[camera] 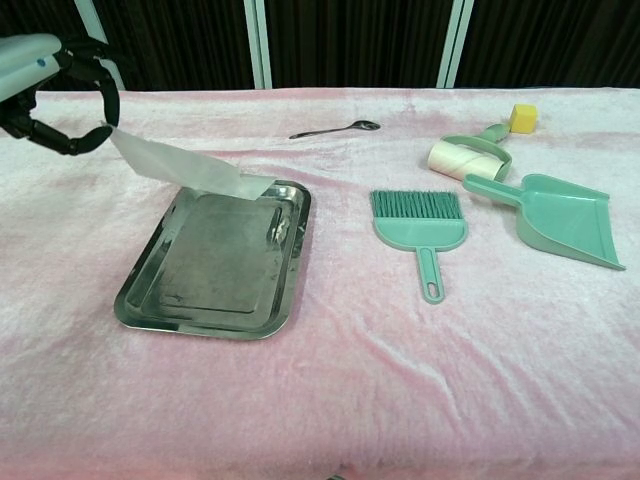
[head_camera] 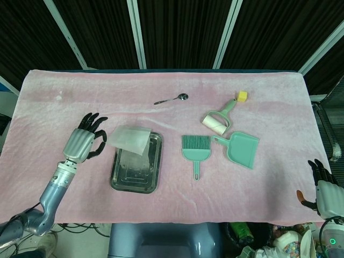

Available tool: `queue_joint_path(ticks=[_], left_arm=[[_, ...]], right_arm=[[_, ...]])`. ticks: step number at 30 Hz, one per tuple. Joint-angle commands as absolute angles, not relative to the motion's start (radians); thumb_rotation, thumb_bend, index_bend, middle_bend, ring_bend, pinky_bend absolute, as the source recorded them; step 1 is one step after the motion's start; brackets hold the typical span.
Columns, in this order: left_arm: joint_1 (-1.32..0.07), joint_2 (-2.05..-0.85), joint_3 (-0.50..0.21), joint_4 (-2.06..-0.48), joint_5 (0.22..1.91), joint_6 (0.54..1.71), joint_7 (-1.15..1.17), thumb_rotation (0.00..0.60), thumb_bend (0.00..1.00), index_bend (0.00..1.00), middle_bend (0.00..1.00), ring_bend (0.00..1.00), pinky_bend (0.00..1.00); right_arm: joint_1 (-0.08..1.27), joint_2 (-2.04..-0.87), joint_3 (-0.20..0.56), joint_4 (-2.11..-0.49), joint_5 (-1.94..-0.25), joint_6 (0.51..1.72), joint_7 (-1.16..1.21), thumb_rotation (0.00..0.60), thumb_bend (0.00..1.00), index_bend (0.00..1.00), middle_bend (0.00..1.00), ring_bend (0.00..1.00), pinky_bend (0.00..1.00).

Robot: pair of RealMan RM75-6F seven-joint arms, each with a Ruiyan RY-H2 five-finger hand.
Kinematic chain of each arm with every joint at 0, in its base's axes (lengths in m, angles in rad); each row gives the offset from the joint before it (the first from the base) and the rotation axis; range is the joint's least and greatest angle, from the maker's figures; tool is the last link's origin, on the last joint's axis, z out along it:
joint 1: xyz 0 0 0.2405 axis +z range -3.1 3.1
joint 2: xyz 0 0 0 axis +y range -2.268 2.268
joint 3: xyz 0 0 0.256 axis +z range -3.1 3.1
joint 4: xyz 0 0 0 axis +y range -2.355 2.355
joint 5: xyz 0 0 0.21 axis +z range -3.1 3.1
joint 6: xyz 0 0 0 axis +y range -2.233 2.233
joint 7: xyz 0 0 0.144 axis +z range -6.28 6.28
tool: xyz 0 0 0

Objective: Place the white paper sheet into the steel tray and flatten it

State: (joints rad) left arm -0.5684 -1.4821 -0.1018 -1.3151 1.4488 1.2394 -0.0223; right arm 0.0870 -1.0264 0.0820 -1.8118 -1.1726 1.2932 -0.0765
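A: Start at the left. What is the left hand [head_camera: 84,144] doing?

B: It pinches one edge of the white paper sheet [head_camera: 128,138], fingers curled on that edge. The hand sits just left of the steel tray [head_camera: 136,181], raised above the pink cloth [head_camera: 177,212].

A: And the sheet itself?

B: It runs rightward from the hand and slopes down over the tray's far end. In the chest view its free corner looks to be at or touching the tray's far rim; the held edge is higher and still outside the tray.

A: So what does the next move turn on?

B: The tray's long axis runs near to far, and the sheet covers only the far part. I'd judge the hand must carry the held edge right and nearer, then lower it.

A: The other arm?

B: The right hand [head_camera: 324,193] waits at the near right corner, well apart from the tray, fingers spread and holding nothing. The left is far nearer.

A: Any writing?

B: None I can read anywhere.
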Motion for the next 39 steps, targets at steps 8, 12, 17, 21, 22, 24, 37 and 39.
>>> queue_joint_path(ticks=[8, 12, 17, 21, 22, 24, 37, 39], left_arm=[[-0.55, -1.491, -0.084, -1.359, 1.431, 1.197, 0.0, 0.6, 0.46, 0.62, 0.13, 0.0, 0.0], [-0.565, -1.499, -0.091, -1.369, 1.431, 1.177, 0.016, 0.6, 0.46, 0.62, 0.13, 0.0, 0.0], [-0.592, -1.499, -0.102, -1.435, 1.379, 1.103, 0.09, 0.6, 0.46, 0.62, 0.13, 0.0, 0.0], [-0.592, -1.492, -0.113, -1.496, 1.3, 1.068, 0.177, 0.6, 0.46, 0.62, 0.13, 0.0, 0.0], [-0.592, -1.492, -0.117, -1.509, 1.279, 1.063, 0.195, 0.6, 0.46, 0.62, 0.13, 0.0, 0.0], [-0.593, -1.494, -0.127, -1.53, 1.236, 1.053, 0.222, 0.6, 0.46, 0.62, 0.12, 0.0, 0.0], [-0.602, -1.45, -0.156, -1.65, 1.076, 0.986, 0.242, 0.6, 0.45, 0.62, 0.12, 0.0, 0.0], [-0.604, -1.442, -0.155, -1.66, 1.069, 0.987, 0.253, 0.6, 0.45, 0.62, 0.12, 0.0, 0.0]], right_arm=[[0.088, -1.026, 0.081, -1.813, -1.174, 1.292, -0.077, 0.6, 0.26, 0.06, 0.02, 0.1, 0.15], [0.088, -1.026, 0.081, -1.813, -1.172, 1.292, -0.077, 0.6, 0.26, 0.06, 0.02, 0.1, 0.15], [0.087, -1.024, 0.082, -1.814, -1.173, 1.292, -0.073, 0.6, 0.26, 0.06, 0.02, 0.1, 0.15], [0.087, -1.023, 0.081, -1.813, -1.175, 1.292, -0.07, 0.6, 0.26, 0.06, 0.02, 0.1, 0.15], [0.087, -1.023, 0.081, -1.812, -1.176, 1.292, -0.07, 0.6, 0.26, 0.06, 0.02, 0.1, 0.15], [0.087, -1.024, 0.081, -1.812, -1.178, 1.293, -0.07, 0.6, 0.26, 0.06, 0.02, 0.1, 0.15], [0.088, -1.026, 0.08, -1.812, -1.177, 1.294, -0.074, 0.6, 0.26, 0.06, 0.02, 0.1, 0.15], [0.088, -1.027, 0.08, -1.812, -1.177, 1.293, -0.075, 0.6, 0.26, 0.06, 0.02, 0.1, 0.15]])
